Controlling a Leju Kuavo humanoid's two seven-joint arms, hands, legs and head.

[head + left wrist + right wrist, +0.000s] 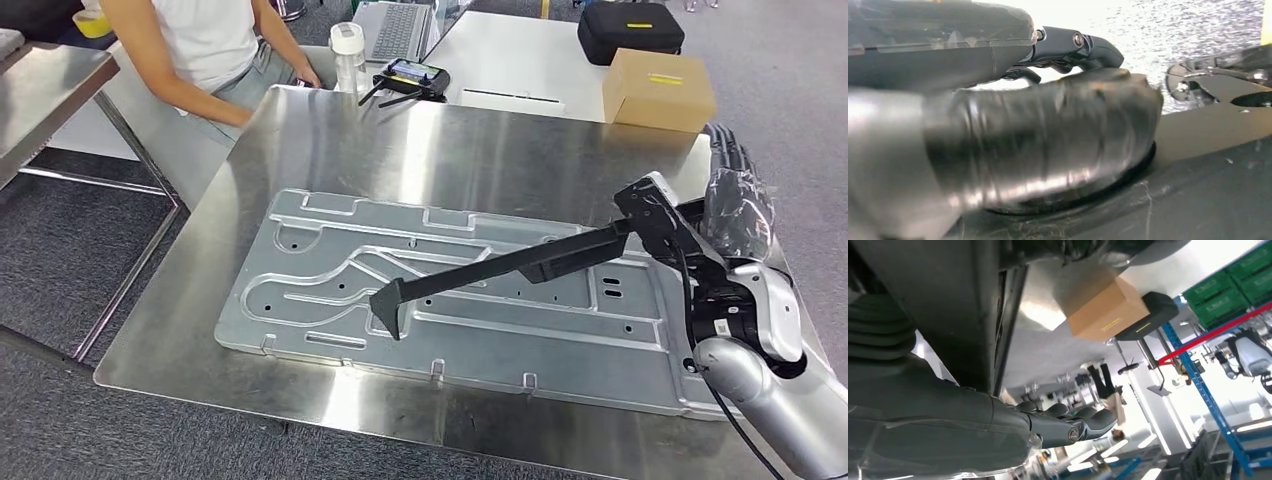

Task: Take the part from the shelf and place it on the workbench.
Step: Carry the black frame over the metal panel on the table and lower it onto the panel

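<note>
On the steel workbench (330,130) lies a large grey aluminium panel (330,240). A long black part (500,268) slants across that panel, its hooked tip down near the panel's middle. Its thick end (650,205) sits right beside my right hand (738,200) at the bench's right edge. That hand's fingers (728,150) point straight up and away from the part. In the right wrist view the part (948,310) is a dark slab next to the hand (948,435), whose fingers (1068,422) are stretched out. My left hand (1038,135) hangs low with nothing in it.
A person (200,40) sits at the bench's far left corner. Beyond the bench stands a white table (510,55) with a bottle (348,55), a controller (412,77), a laptop (400,25), a cardboard box (658,90) and a black case (630,28). A steel table (40,90) stands at the left.
</note>
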